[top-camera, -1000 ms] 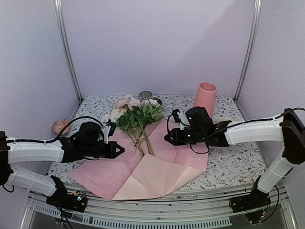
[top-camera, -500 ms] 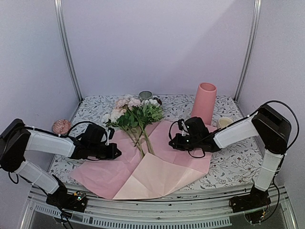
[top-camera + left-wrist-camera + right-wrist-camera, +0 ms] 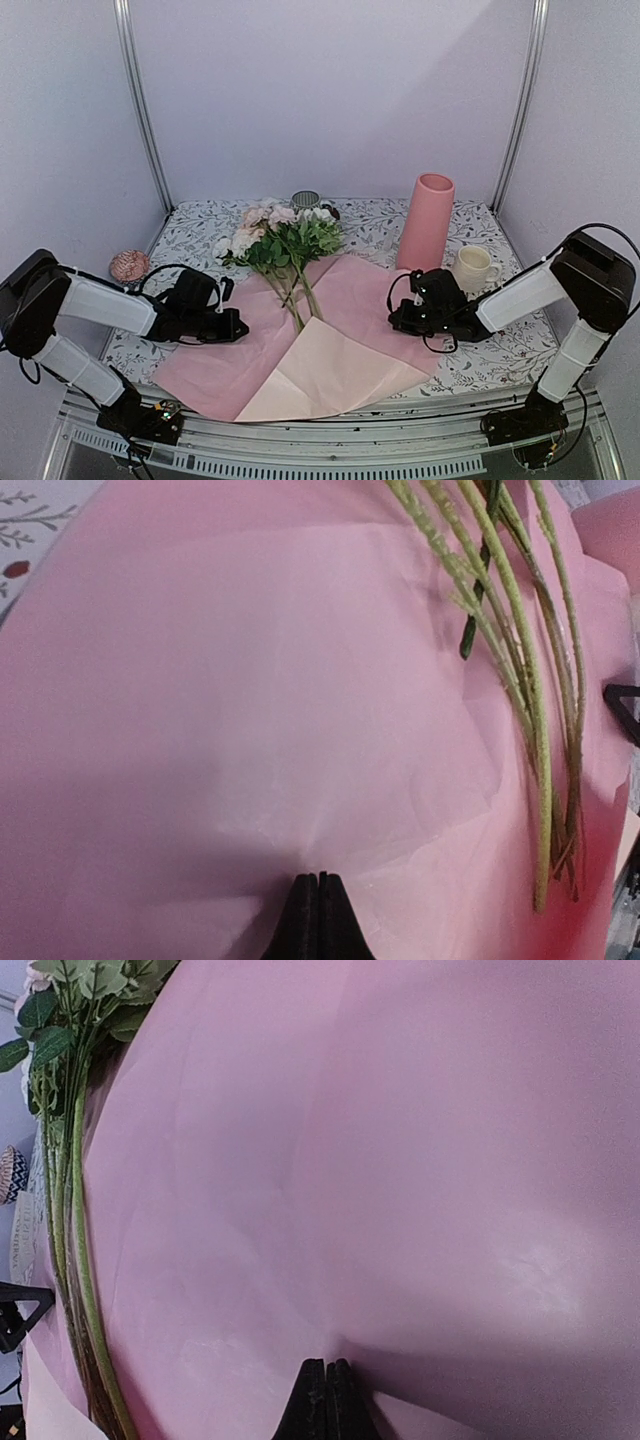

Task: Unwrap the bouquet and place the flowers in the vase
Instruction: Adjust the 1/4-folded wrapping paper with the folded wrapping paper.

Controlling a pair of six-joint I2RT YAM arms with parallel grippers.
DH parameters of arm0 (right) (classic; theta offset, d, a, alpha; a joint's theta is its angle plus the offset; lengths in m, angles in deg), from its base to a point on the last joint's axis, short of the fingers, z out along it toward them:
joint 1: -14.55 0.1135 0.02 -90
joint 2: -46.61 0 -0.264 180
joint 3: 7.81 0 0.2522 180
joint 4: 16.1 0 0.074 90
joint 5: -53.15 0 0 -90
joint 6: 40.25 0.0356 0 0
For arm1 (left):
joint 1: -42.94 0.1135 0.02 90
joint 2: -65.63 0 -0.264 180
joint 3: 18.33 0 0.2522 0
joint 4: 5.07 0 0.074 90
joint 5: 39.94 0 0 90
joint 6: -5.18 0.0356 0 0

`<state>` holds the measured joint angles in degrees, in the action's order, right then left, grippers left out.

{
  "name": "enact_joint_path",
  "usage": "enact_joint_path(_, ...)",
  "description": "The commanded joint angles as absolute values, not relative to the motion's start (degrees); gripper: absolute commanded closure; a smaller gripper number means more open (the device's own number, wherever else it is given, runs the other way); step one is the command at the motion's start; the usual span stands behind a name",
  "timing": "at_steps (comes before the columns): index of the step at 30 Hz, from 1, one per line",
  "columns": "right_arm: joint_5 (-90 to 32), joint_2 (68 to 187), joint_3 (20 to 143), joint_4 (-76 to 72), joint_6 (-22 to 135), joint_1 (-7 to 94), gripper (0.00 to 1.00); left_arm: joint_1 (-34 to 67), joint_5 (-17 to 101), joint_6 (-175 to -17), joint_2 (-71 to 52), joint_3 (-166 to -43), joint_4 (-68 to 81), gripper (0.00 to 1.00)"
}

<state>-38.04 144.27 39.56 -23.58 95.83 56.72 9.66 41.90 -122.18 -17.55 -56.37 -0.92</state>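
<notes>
The bouquet lies unwrapped. Its pale pink paper [image 3: 345,300] is spread flat on the table, and the flowers [image 3: 283,238] rest on it with heads at the back and green stems [image 3: 530,710] pointing forward. My left gripper [image 3: 240,325] is low at the paper's left edge, shut, with the paper [image 3: 250,680] puckering at its tips [image 3: 319,878]. My right gripper [image 3: 393,318] is low on the paper's right part, also shut [image 3: 327,1363], and a fold of paper [image 3: 420,1160] rises from its tips. The tall pink vase [image 3: 428,222] stands upright behind the right gripper.
A cream cup [image 3: 470,268] stands to the right of the vase, close to my right arm. A pink textured ball [image 3: 128,265] lies at the table's left edge. A small grey round object [image 3: 305,199] sits at the back behind the flower heads.
Both arms have pulled apart and dropped to the paper, the left one leftward and the right one rightward. The cup, partly hidden by the right arm before, now shows more clearly.
</notes>
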Motion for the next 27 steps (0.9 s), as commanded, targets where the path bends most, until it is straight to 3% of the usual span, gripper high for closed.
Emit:
enact_joint_path(1, -43.38, 140.42, 33.76, -20.8, 98.88, 55.53, 0.98, 10.8, 43.97, -122.79, -16.64, -53.48, -0.27, 1.0)
enact_joint_path(19, -60.88, 120.55, 26.87, -1.17, 113.5, 53.57, 0.98, 11.64, 42.81, -122.04, -12.25, -53.61, 0.48, 1.0)
enact_joint_path(27, -55.97, 112.33, 29.75, -6.48, 97.78, 53.57, 0.94, 11.65, 41.55, -119.62, -4.08, -58.59, 7.99, 1.0)
